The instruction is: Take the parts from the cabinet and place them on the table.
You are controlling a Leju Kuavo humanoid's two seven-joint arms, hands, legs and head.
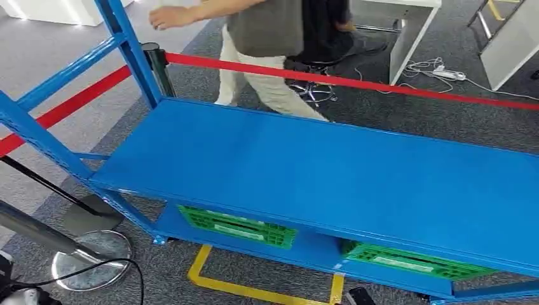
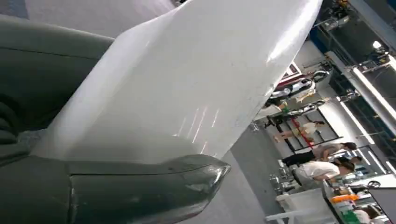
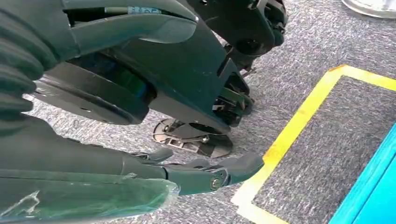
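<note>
Hanging over carpet, right hand (image 3: pixel 140 116) spread, holding nothing, left hand (image 2: pixel 93 154) state unclear

Robot demo or test bay in a showroom-like hall

A blue steel shelving rack (image 1: pixel 330 178) stands on grey carpet, green plastic crates (image 1: pixel 238 225) on its lower shelf, yellow floor tape (image 1: pixel 254 289) before it, a red barrier belt (image 1: pixel 356 82) behind it, and beyond that a white desk (image 1: pixel 407 25).

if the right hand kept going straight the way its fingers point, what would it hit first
Probably the grey carpet floor: the right hand hangs with its fingers aimed toward the yellow floor tape. Depth is unclear.
</note>
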